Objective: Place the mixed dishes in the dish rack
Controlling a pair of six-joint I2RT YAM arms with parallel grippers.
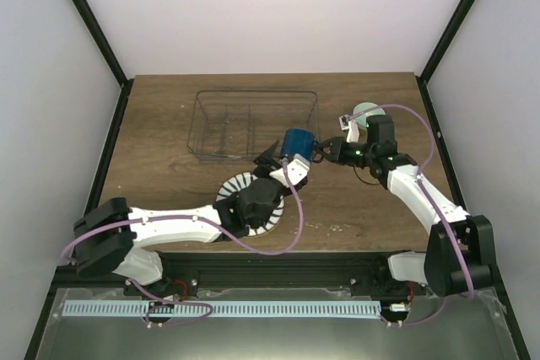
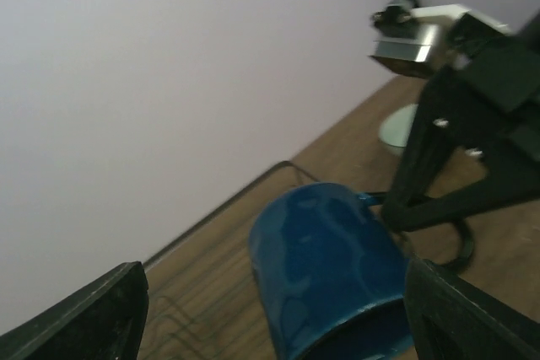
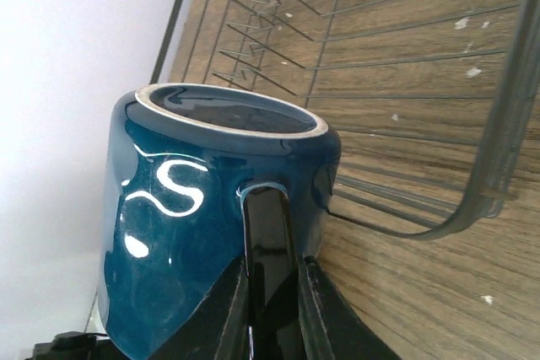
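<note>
Our right gripper [image 1: 321, 152] is clenched on the handle of the dark blue mug [image 1: 297, 141]. The right wrist view shows the two fingers pinched on either side of the black handle, with the mug's body hanging out in front of them. Our left gripper [image 2: 270, 301] stands released, its jaws wide apart on each side of the mug and touching nothing that we can make out. The right arm alone carries the mug.

The mug sits at the near right corner of the dish rack [image 1: 253, 92], with its base turned toward the wire. We cannot tell whether it is over the basket or just outside that corner.

We see no dish lying in the rack, so we judge the loading has barely begun. The mug is the first piece on its way, and it is not yet set down. The white plate with dark blue radial stripes [image 1: 232, 187] lies on the table [image 1: 169, 124] near the front, partly under our left arm. The small pale mint-green bowl [image 1: 364, 110] sits on the wood to the right of the rack, behind the right wrist. The yellow-orange and cream plates do not show in any view, so we cannot say where they are.
</note>
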